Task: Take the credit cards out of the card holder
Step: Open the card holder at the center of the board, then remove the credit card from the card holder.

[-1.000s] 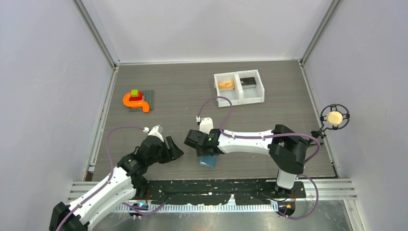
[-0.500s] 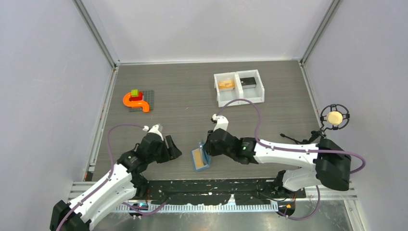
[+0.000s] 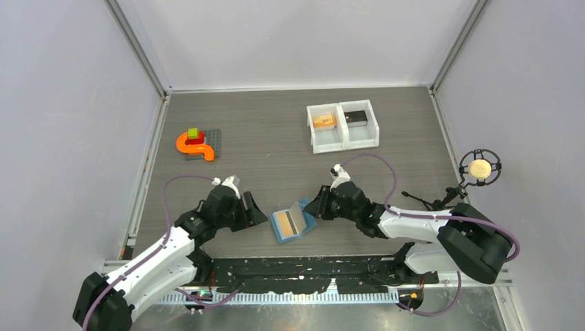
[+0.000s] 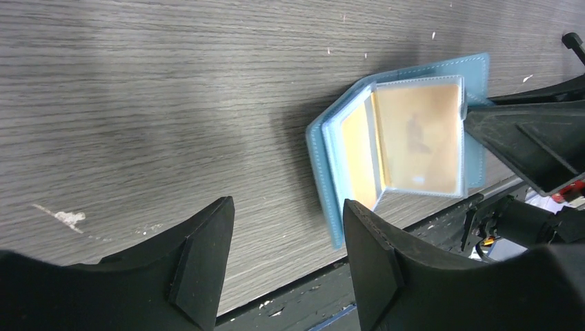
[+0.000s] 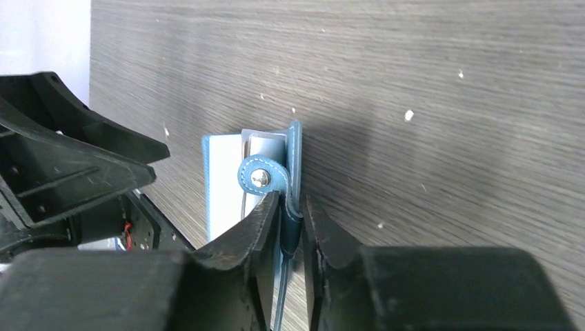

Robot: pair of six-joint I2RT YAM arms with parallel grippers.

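- 2 arms, 2 claws: left claw [image 4: 286, 207], right claw [image 5: 290, 203].
- 1 card holder [image 3: 293, 222], light blue.
- 2 orange-tan card faces [image 4: 416, 134] behind its clear sleeves; one card or two, cannot tell.
- 1 white tray [image 3: 343, 145] with 2 compartments.
- 1 orange item [image 3: 323, 121] and 1 dark item [image 3: 356, 116] in the tray, one per compartment; too small to name.
- 1 orange curved toy piece [image 3: 193, 147].
- 1 grey baseplate [image 3: 214, 138].
- 1 red block [image 3: 195, 138].
- 1 green block [image 3: 194, 132].
- 1 wood-grain surface [image 3: 276, 158].
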